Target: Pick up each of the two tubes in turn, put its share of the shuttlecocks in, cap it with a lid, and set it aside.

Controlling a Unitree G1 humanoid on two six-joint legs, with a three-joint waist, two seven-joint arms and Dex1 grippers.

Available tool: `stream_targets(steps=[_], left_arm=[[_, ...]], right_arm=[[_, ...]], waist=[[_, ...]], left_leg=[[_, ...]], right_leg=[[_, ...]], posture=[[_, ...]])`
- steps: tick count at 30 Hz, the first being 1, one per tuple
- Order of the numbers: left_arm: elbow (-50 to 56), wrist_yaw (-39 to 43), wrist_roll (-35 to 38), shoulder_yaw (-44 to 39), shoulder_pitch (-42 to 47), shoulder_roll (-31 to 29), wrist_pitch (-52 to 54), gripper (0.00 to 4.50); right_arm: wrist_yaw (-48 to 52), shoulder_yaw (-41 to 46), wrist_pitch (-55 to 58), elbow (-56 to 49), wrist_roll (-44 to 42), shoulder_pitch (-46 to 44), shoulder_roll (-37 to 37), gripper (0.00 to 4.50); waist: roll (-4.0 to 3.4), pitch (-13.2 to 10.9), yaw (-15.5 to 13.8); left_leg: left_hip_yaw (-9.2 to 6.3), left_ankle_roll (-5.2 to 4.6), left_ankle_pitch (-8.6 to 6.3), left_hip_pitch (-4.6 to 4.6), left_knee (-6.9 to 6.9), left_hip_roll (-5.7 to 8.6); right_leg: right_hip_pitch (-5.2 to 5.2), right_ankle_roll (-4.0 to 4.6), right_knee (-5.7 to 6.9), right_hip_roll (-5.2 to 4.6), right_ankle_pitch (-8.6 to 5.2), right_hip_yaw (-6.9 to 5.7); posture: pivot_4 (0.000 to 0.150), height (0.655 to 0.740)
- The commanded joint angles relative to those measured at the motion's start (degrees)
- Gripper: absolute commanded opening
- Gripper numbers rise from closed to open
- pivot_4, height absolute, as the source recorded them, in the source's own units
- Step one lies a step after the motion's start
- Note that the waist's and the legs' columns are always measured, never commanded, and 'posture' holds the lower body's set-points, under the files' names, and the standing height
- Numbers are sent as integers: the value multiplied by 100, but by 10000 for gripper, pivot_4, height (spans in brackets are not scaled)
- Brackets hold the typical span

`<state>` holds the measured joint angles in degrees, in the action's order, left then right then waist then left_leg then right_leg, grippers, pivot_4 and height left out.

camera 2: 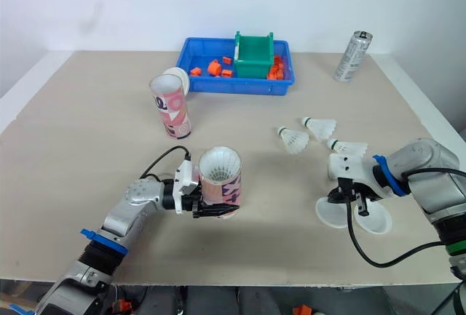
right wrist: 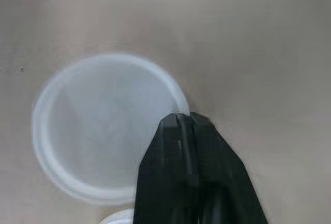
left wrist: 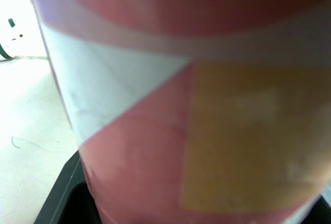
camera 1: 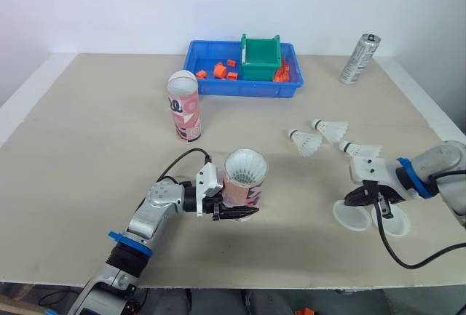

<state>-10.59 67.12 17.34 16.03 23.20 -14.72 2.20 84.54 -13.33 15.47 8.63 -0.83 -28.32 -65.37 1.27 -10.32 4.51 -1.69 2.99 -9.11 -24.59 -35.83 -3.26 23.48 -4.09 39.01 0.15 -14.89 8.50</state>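
My left gripper (camera 1: pixel 234 212) is shut on a pink patterned tube (camera 1: pixel 245 184) standing upright near the table's front, with white shuttlecock feathers showing at its open mouth. The left wrist view shows that tube's wall (left wrist: pixel 181 105) right up close. A second pink tube (camera 1: pixel 183 109) with a white top stands farther back on the left. Three loose shuttlecocks (camera 1: pixel 306 142) (camera 1: pixel 331 129) (camera 1: pixel 360 150) lie at the right. Two white lids (camera 1: pixel 352 214) (camera 1: pixel 392 222) lie side by side in front of them. My right gripper (right wrist: pixel 182 119) points down, fingers pressed together at the rim of one lid (right wrist: pixel 103 125).
A blue bin (camera 1: pixel 247 88) at the back holds a green box (camera 1: pixel 261 57) and several orange pieces. A silver can (camera 1: pixel 359 59) stands at the back right. Black cables trail from both wrists over the table.
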Motion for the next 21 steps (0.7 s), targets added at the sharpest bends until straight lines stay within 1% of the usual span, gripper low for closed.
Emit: stream_targets(steps=[1,3,9,14,18,21], left_arm=[[-127,51,-44,31,54,-4,28,29494],[-177,92,-68,42,64,-31,26,29494],[-360,262,-185,147,157,-110,30,29494],[-554,418,-277,211,311,-169,1,29494],[-737,534,-341,245,445,-229,-45,29494],[-863,624,-435,309,538,-297,-101,29494]], right_arm=[[228,222,83,-335,-248,-153,-53,1178],[342,306,168,-536,-408,-180,-92,1178],[444,571,700,-1236,-1013,-850,-15,1178],[630,653,928,-1263,-1518,-2046,195,1178],[763,499,1179,-1140,-1885,-3159,707,1178],[795,117,1239,-1159,-2140,-3750,1158,1178]], waist=[[-1,0,0],[-1,0,0],[-2,1,-1],[-2,1,4],[-1,1,12],[4,1,16]], left_leg=[[0,0,0,2,0,1],[0,0,0,3,1,2],[1,0,0,3,4,6],[1,1,0,4,5,11],[2,2,-1,6,15,16],[1,2,-1,7,24,17]], right_leg=[[-1,0,0,-2,0,0],[-3,-1,0,-3,-1,0],[-2,-3,0,-7,-3,0],[-4,-4,-3,-13,-4,0],[-2,-3,-4,-19,-8,0],[-2,-2,-5,-20,-13,-1]], posture=[[1500,7309],[1500,7309],[1500,7309],[1500,7309],[1500,7309],[1500,7309]])
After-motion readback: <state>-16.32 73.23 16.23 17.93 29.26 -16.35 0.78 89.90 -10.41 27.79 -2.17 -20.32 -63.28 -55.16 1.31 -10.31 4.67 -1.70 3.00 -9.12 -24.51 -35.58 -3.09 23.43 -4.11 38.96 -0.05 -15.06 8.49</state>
